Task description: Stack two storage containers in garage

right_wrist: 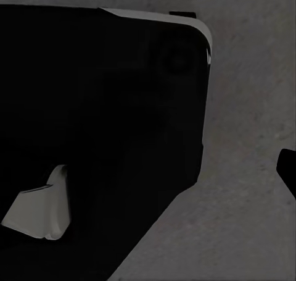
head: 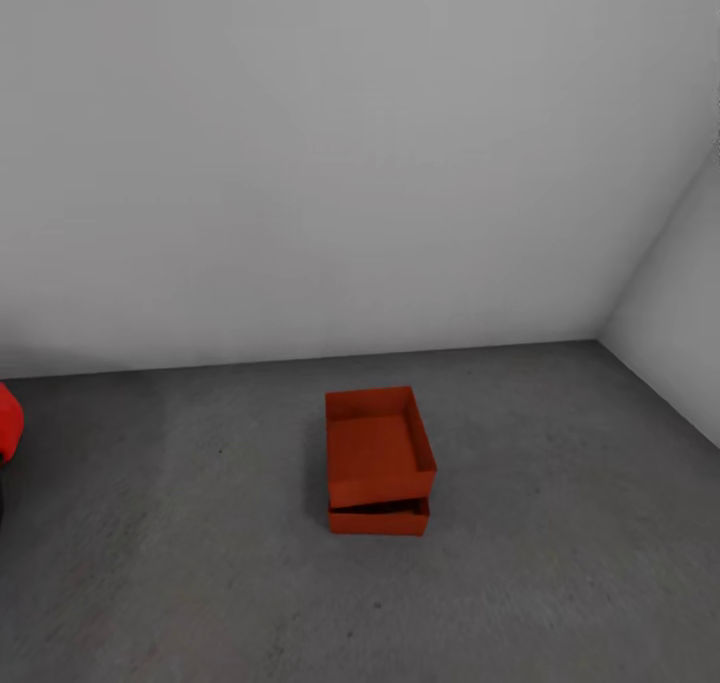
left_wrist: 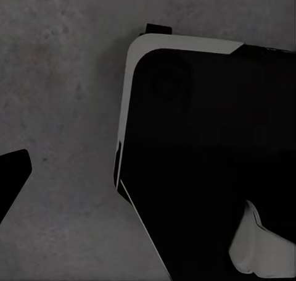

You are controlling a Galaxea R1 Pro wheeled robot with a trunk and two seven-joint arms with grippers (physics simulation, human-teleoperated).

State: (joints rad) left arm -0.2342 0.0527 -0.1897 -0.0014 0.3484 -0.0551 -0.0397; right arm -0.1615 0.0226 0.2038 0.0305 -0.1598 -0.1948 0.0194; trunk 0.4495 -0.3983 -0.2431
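2 red-orange storage containers sit stacked on the dark grey concrete floor (head: 560, 563) of the garage — the upper container (head: 379, 448) rests slightly askew on the lower container (head: 378, 518), near the plain white wall (head: 350, 163). A glossy red shape (head: 8, 421) shows at the head view's left edge. Both wrist views look down on the robot's dark base (left_wrist: 209, 157) over concrete — whether either pincer is spread or pressed together cannot be told.

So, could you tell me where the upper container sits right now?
In the head view, the upper container rests on the lower container mid-floor, before the white wall.
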